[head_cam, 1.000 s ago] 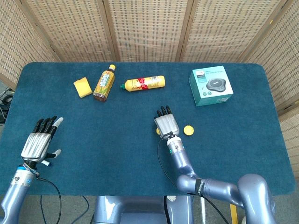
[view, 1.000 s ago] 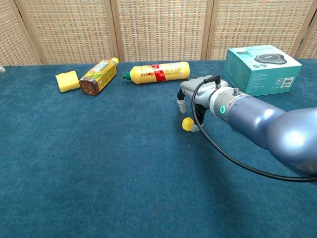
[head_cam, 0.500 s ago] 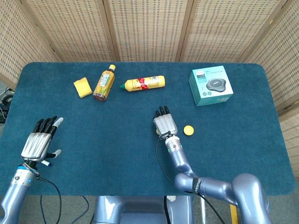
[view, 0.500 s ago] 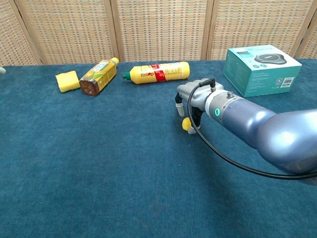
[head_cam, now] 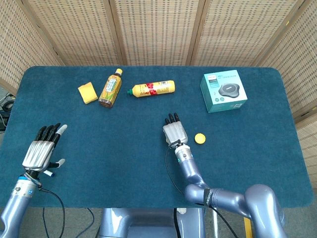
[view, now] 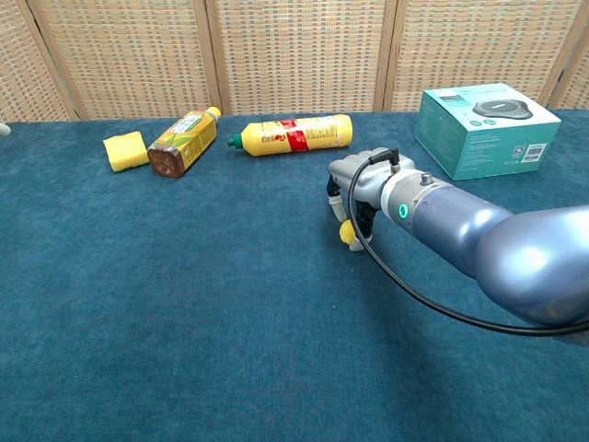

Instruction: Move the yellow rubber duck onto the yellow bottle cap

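We judge that we are in the grasping step: our right hand (view: 361,189) is lowered over the yellow rubber duck (view: 347,233), which sits on the tabletop (head_cam: 124,144) near its middle and shows only as a small yellow patch beneath the fingers (view: 333,195) in the chest view; from the head view our right hand (head_cam: 174,133) covers it almost entirely. The fingers curl down around the duck, but we cannot tell whether they have clamped on it or merely cage it. The yellow bottle cap (head_cam: 199,138) lies flat just to the right of that hand, apart from it and not yet touched. Next, we think, we need a firm hold on the duck, a small lift, a short carry to the right, and a careful set-down, since the cap is a small target and the rounded duck could roll off. Our left hand (head_cam: 41,148) rests idle near the left edge, fingers spread and holding nothing. The tabletop is covered in dark blue carpet-like cloth; along its far side lie a yellow sponge (head_cam: 87,92), a tea bottle (head_cam: 110,88), a yellow bottle (head_cam: 153,89) on its side and a teal box (head_cam: 224,90). Woven wicker screens (head_cam: 153,29) close off the room behind.
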Tool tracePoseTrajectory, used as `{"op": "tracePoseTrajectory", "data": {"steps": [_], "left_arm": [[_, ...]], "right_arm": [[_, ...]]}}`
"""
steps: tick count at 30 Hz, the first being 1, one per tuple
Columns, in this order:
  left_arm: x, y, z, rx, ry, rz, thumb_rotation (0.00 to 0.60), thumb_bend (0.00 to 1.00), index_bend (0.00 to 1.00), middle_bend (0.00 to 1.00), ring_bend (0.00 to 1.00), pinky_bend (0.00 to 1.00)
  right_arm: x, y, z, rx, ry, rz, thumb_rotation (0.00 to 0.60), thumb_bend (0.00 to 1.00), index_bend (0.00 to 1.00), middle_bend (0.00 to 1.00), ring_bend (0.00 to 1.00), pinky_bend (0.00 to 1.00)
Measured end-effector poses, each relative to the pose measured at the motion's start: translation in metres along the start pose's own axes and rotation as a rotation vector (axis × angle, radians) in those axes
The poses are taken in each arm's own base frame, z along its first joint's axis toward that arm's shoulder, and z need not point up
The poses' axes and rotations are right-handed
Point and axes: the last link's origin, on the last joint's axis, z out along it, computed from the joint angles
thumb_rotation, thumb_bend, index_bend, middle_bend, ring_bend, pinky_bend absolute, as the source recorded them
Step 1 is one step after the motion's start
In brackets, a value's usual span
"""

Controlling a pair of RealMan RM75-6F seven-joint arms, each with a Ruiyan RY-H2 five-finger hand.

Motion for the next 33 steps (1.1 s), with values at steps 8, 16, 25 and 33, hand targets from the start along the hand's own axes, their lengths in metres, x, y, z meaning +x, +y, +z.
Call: {"op": "tracePoseTrajectory", "data": {"steps": [8,16,25,33], "left_arm": [[0.000,0.000,0.000,-0.004,-0.002,-0.002,0.600,0.20,0.00,0.00,0.00,0.00],[0.000,0.000,0.000,-0.007,-0.005,-0.003,0.600,0.20,0.00,0.00,0.00,0.00],[0.000,0.000,0.000,-0.005,-0.004,-0.003,0.600,0.20,0.00,0.00,0.00,0.00],[0.001,-0.001,0.000,-0.004,-0.004,-0.005,0.600,0.20,0.00,0.00,0.00,0.00]], "right_arm": [[0.000,-0.001,-0.001,0.001,-0.002,-0.005,0.600,0.10,0.55,0.18,0.02,0.02],[-0.001,-0.002,0.000,0.001,-0.005,-0.014,0.600,0.10,0.56,0.19,0.02,0.02],[0.011,-0.003,0.000,0.003,0.027,-0.024,0.600,0.10,0.57,0.19,0.02,0.02],[0.023,0.002,-0.002,-0.010,0.052,-0.042,0.600,0.11,0.58,0.19,0.02,0.02]]}}
